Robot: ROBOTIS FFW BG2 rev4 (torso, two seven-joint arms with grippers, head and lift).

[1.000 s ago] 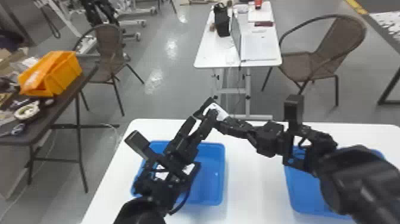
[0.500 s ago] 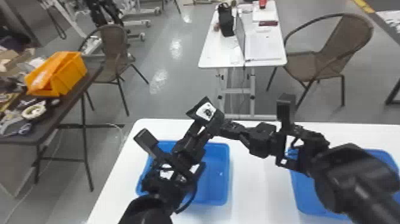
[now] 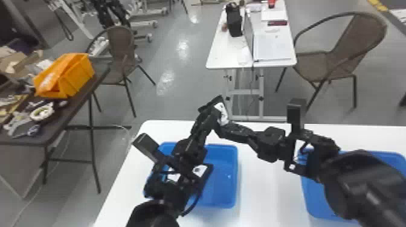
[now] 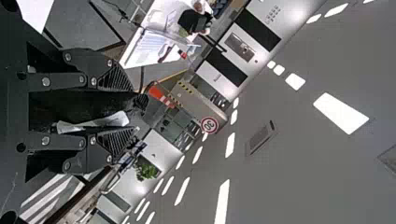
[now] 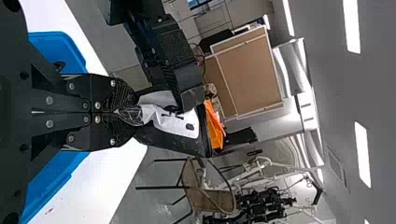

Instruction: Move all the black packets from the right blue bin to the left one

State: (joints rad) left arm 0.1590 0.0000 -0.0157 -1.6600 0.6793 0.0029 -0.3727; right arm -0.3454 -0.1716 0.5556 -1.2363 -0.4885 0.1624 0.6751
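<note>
Nearest me, a mid-air handover seems to be in hand: the right gripper (image 5: pixel 133 114) is pinching the black-and-white packet (image 5: pixel 180 122), while the left gripper's (image 4: pixel 128 109) spread fingers are straddling it. Next calls for left closing, right releasing, then lowering into the left blue bin (image 3: pixel 236 172). Farther out, its long axis seems to be slanting upward, leftward.

The left bin (image 3: pixel 222 193) and the right bin (image 3: pixel 317 203) sit apart on the desk (image 3: pixel 265 187), a packet (image 3: pixel 206 173) lying in the left one. Left of the desk, a side table (image 3: pixel 60 120) holds a tub (image 3: pixel 77 77), with a chair (image 3: pixel 120 42) just beyond. Behind the desk, a table (image 3: pixel 223 59) carries a bag (image 3: pixel 234 22) left of a laptop (image 3: pixel 249 36); another chair (image 3: pixel 344 59) stands to its right.
</note>
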